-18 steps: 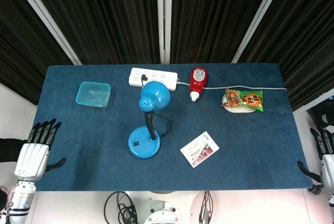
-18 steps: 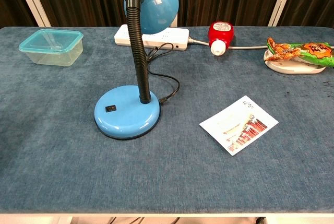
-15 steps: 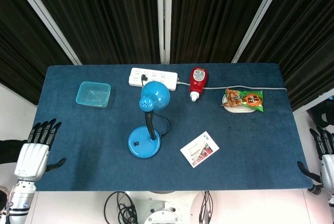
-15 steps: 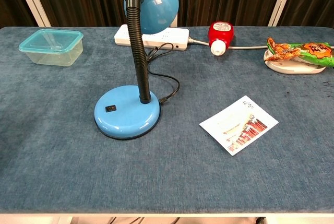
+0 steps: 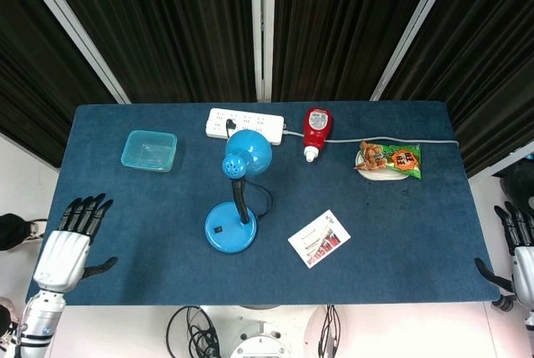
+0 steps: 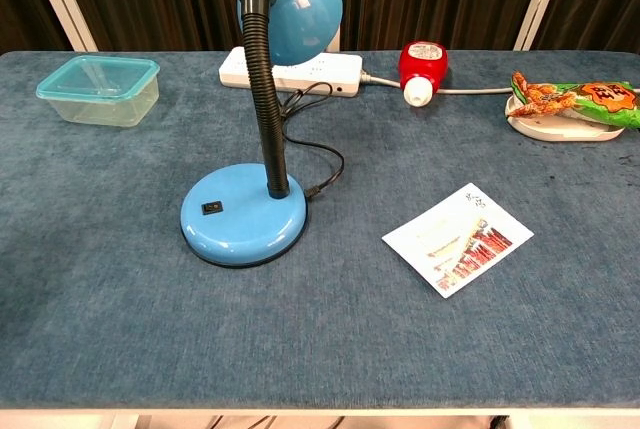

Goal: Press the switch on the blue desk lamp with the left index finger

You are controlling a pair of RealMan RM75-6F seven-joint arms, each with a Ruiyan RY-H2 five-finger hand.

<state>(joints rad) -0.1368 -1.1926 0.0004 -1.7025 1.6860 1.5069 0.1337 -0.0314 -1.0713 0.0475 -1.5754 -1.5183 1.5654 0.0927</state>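
both hands (image 5: 67,245) (image 5: 519,254) only in head view

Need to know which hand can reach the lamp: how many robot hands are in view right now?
2. The left hand is at the table's front-left corner, fingers spread, holding nothing. The right hand is off the front-right edge, partly cropped. Neither appears in the chest view.

A clear teal plastic container (image 5: 149,150) sits near the far left of the blue cloth-covered table (image 5: 400,241). A white power strip (image 5: 244,125) lies along the far edge, just beside a red squeeze bottle (image 5: 315,131). A green snack packet (image 5: 390,158) rests on a small white plate (image 6: 545,125). A printed white card (image 5: 319,238) lies nearer the front.
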